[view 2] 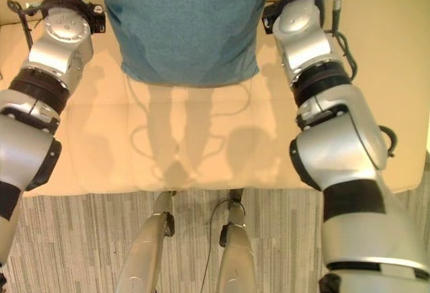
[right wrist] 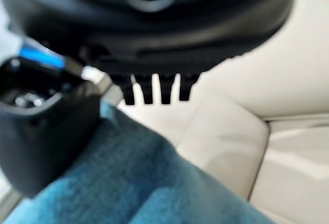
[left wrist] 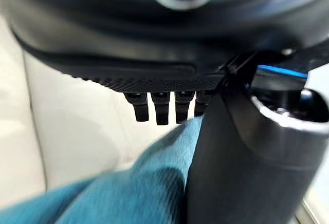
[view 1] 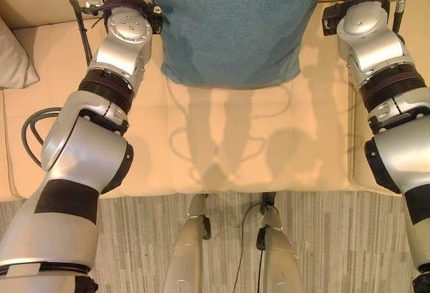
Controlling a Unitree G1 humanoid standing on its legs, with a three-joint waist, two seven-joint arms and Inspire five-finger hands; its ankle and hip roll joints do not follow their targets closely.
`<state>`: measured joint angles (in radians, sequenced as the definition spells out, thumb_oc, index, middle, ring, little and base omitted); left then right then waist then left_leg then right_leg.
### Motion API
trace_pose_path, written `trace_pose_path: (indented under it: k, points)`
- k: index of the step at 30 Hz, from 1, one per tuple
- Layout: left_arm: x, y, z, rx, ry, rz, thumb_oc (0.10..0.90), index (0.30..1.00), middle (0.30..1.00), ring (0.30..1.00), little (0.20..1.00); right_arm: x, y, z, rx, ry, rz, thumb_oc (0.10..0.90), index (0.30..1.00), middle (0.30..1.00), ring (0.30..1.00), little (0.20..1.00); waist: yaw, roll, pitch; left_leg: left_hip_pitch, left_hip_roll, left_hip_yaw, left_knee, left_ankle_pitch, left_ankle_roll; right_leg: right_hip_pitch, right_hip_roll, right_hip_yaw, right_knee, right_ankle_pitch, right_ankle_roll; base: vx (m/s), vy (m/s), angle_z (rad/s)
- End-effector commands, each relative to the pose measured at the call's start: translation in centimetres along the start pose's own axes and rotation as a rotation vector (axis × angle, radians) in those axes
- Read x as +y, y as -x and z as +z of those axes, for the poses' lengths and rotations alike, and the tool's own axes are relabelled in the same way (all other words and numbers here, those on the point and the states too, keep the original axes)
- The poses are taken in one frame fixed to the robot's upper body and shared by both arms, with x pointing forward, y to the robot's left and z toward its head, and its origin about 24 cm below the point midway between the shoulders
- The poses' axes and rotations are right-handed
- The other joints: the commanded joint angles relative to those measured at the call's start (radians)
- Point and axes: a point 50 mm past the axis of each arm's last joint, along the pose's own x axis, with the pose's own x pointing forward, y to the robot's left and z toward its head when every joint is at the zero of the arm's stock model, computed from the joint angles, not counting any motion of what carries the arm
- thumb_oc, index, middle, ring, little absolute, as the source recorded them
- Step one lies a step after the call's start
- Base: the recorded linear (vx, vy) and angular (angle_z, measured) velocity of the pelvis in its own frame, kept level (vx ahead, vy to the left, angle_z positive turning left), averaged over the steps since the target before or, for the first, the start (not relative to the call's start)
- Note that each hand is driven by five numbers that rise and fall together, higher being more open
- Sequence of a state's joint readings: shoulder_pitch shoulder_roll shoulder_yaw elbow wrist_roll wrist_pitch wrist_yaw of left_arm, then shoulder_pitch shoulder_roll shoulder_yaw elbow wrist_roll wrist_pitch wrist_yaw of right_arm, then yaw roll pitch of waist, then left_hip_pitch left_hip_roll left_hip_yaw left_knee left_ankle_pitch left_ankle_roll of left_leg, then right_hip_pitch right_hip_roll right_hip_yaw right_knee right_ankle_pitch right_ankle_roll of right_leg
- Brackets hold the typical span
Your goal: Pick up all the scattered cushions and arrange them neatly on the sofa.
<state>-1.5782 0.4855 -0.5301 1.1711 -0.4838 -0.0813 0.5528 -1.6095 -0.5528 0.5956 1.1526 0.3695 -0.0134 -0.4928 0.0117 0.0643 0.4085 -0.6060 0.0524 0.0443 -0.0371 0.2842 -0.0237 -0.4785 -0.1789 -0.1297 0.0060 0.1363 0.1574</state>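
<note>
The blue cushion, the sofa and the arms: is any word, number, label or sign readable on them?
None can be read.
Blue cushion: plain fabric, no label.
Sofa: plain cream surface, no text.
Grey cushion: no print.

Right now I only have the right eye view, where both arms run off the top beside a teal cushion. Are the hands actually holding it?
Observer: No. The left wrist view shows the left hand with its thumb on the teal cushion. The cloth rises between the thumb and the fingers.
Operator: And the other hand?
Observer: The right wrist view shows the right hand open beside the cushion, with the cream sofa behind it.
Operator: Any other cushions around?
Observer: The left eye view shows a grey cushion lying at the sofa's left end.
</note>
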Motion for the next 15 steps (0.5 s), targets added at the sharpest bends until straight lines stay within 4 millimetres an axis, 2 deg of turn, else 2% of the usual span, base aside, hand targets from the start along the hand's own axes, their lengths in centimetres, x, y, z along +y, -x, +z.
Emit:
trace_pose_path:
  k: [1,2,3,4,6,7,9,10,13,14,15]
  points:
    - [4.5,-1.0,-1.9,0.083,-0.065,0.272,0.8,0.9,0.9,0.9,0.9,-1.1,0.3,-1.5,0.076,-0.279,-0.147,0.8,0.9,0.9,0.9,0.9,0.004,-0.005,-0.077,-0.023,0.027,0.003,0.103,-0.147,-0.087,0.027,-0.051,0.019,0.037,-0.038,0.053,0.02,0.006,-0.05]
    - [4.5,-1.0,-2.0,0.083,-0.068,0.271,0.8,0.9,0.9,0.9,0.9,-1.0,0.3,-1.7,0.079,-0.282,-0.147,0.8,0.9,0.9,0.9,0.9,0.004,-0.009,-0.079,-0.022,0.026,0.004,0.103,-0.148,-0.087,0.027,-0.052,0.019,0.037,-0.038,0.054,0.04,0.016,-0.05]
    - [5.0,-1.0,-2.7,0.125,-0.048,0.283,0.8,0.9,0.9,0.9,0.9,-0.9,0.5,-1.1,0.089,-0.5,-0.162,0.8,0.9,0.9,0.9,0.9,-0.001,-0.003,-0.082,-0.018,0.026,0.004,0.103,-0.153,-0.086,0.028,-0.052,0.02,0.037,-0.041,0.054,0.03,0.011,-0.03]
    - [5.0,-1.0,-2.8,0.126,-0.05,0.282,0.8,0.9,0.9,0.9,0.9,-0.8,0.6,-1.3,0.091,-0.502,-0.162,0.8,0.9,0.9,0.9,0.9,-0.001,-0.005,-0.084,-0.017,0.026,0.003,0.103,-0.154,-0.086,0.028,-0.053,0.02,0.038,-0.042,0.054,0.04,0.015,-0.02]
    - [5.1,-0.9,-3.0,0.146,-0.01,0.278,0.8,0.9,0.9,0.9,0.9,-0.9,0.7,-1.0,0.089,-0.63,-0.162,0.8,0.9,0.9,0.9,0.9,-0.002,-0.001,-0.088,-0.014,0.025,0.004,0.106,-0.16,-0.085,0.032,-0.053,0.021,0.04,-0.047,0.053,0.02,0.0,-0.01]
    - [5.2,-1.0,-3.1,0.16,0.048,0.272,0.8,0.9,0.9,0.9,0.9,-1.0,0.7,-0.8,0.091,-0.747,-0.156,0.8,0.9,0.9,0.9,0.9,-0.001,0.001,-0.092,-0.01,0.025,0.004,0.111,-0.167,-0.085,0.035,-0.053,0.021,0.042,-0.052,0.051,0.0,0.0,0.0]
    - [5.2,-1.0,-3.0,0.167,0.078,0.267,0.8,0.9,0.9,0.9,0.9,-1.0,0.8,-0.9,0.096,-0.779,-0.152,0.8,0.9,0.9,0.9,0.9,-0.001,0.001,-0.093,-0.008,0.025,0.004,0.114,-0.169,-0.085,0.037,-0.053,0.022,0.043,-0.054,0.05,0.0,0.0,0.0]
    - [5.4,-1.2,-2.9,0.192,0.166,0.258,0.8,0.9,0.9,0.9,0.9,-0.9,0.9,-1.0,0.103,-0.819,-0.136,0.8,0.9,0.9,0.9,0.9,-0.003,0.001,-0.096,-0.006,0.026,0.004,0.117,-0.171,-0.086,0.039,-0.053,0.023,0.046,-0.056,0.049,0.0,0.0,0.0]
    - [5.7,-1.5,-2.4,0.191,0.23,0.245,0.8,0.9,0.9,0.9,0.9,-0.9,0.9,-1.2,0.102,-0.788,-0.109,0.8,0.9,0.9,0.9,0.9,-0.004,0.003,-0.097,-0.001,0.027,0.004,0.118,-0.171,-0.087,0.04,-0.053,0.023,0.051,-0.058,0.05,0.0,0.0,0.0]
    - [6.2,-1.9,-1.4,0.179,0.352,0.228,0.8,0.9,0.9,0.9,0.9,-1.0,1.0,-1.3,0.09,-0.763,-0.085,0.8,0.9,0.9,0.9,0.9,-0.005,0.006,-0.098,0.005,0.028,0.005,0.119,-0.173,-0.087,0.041,-0.053,0.024,0.056,-0.063,0.049,0.0,0.0,0.0]
    - [6.2,-1.9,-1.4,0.18,0.354,0.227,0.8,0.9,0.9,0.9,0.9,-1.0,1.0,-1.3,0.09,-0.763,-0.084,0.8,0.9,0.9,0.9,0.9,-0.005,0.007,-0.097,0.006,0.028,0.005,0.119,-0.173,-0.087,0.041,-0.053,0.024,0.057,-0.063,0.049,0.0,0.0,0.0]
